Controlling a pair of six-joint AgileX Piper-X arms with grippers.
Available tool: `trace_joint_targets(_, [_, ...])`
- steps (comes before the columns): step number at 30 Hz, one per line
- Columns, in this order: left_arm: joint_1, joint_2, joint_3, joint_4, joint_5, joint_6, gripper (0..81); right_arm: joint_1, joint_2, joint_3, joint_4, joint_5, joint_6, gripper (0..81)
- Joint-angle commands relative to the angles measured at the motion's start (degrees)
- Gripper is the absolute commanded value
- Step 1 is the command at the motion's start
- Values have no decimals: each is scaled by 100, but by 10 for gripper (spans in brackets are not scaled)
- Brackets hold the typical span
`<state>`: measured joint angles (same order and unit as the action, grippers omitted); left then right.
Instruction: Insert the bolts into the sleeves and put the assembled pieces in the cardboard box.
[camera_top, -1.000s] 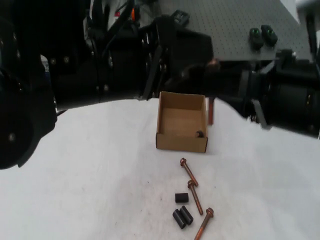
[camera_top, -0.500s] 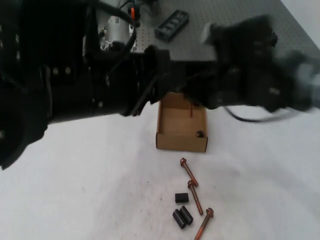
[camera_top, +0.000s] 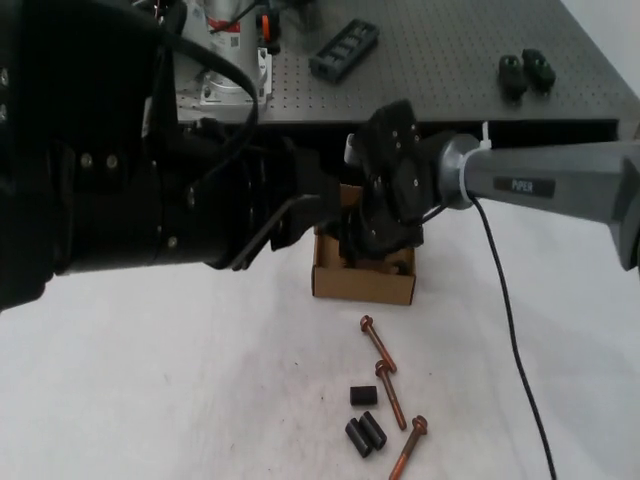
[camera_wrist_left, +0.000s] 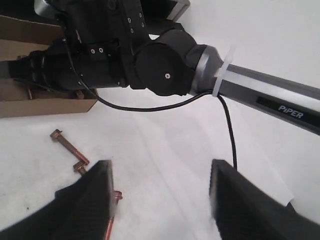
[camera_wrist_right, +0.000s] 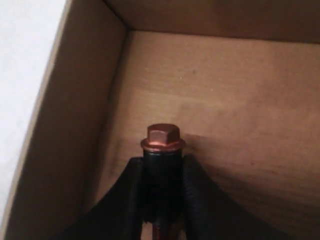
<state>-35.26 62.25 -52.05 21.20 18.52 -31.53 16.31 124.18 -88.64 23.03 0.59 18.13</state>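
Holding a bolt seated in a black sleeve, the right gripper is clamped on the sleeve, one finger on each side, with the bolt's hex head standing clear above it. The assembled piece hangs inside the cardboard box, near one side wall and above the floor. In the high view the right arm comes in from the right and its wrist dips into the box.

The left gripper has its fingers well apart with nothing between them, above the white cloth.

On the cloth, on the near side of the box, lie three loose bolts. Three black sleeves sit just beside them: one alone, two touching as a pair.
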Motion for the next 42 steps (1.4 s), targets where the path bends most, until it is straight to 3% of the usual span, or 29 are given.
trace_joint_targets(1, [16,-63,-27,154,-209,86,419,-25,29,-155,-98,-344,262,308])
trace_joint_targets(3, [16,-63,-27,163,-257,121,419,-66,-133,-155,-206,-379,521,386])
trace_joint_targets(8, [16,-63,-27,163,-294,171,419,-186,-961,-140,-126,-380,362,301])
trace_joint_targets(15, [16,-63,-27,146,-294,170,419,86,-1996,-140,2741,-367,-1813,281])
trace_joint_targets(18, [16,-63,-27,148,-311,209,419,276,-1929,-22,3372,-176,-2158,281])
trace_joint_targets(27, [16,-63,-27,148,-466,223,419,576,-1291,557,3043,192,-2170,281])
trace_joint_targets(42, [16,-63,-27,227,-466,223,419,574,-443,556,2423,409,-2026,279])
